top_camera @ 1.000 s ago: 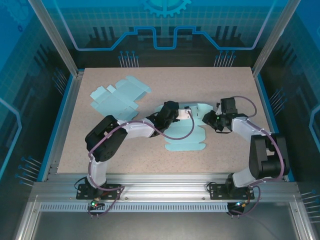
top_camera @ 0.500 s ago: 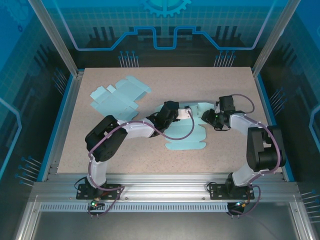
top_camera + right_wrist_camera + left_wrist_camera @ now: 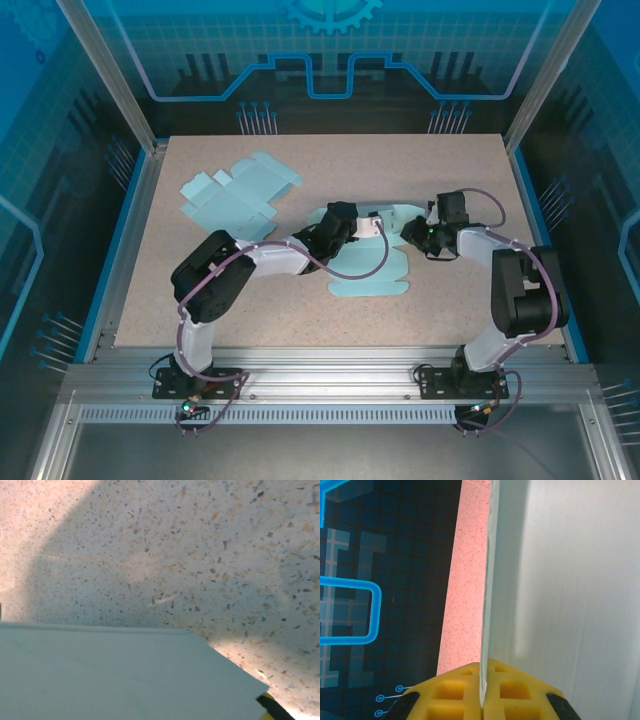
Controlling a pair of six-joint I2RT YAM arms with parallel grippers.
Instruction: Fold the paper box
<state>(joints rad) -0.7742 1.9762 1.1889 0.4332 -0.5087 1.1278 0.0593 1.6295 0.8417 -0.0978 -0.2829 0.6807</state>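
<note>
At mid-table lies the paper box blank, light, thin, floppy and easily creased, so it is best taken by its flaps near the fold lines. Left gripper pinches its raised edge; right gripper sits beside it, closure unclear.

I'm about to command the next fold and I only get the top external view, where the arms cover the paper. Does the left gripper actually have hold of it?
Observer: Yes. In the left wrist view the left gripper has its yellow pads pressed together on the box blank. The sheet runs edge-on between them.
Operator: And the other one, is it clamped on as well?
Observer: I cannot tell. For the right gripper, its wrist view shows a corner panel of the blank across the bottom of the frame, above the speckled table. Just the tip of one finger pokes out past that corner.
</note>
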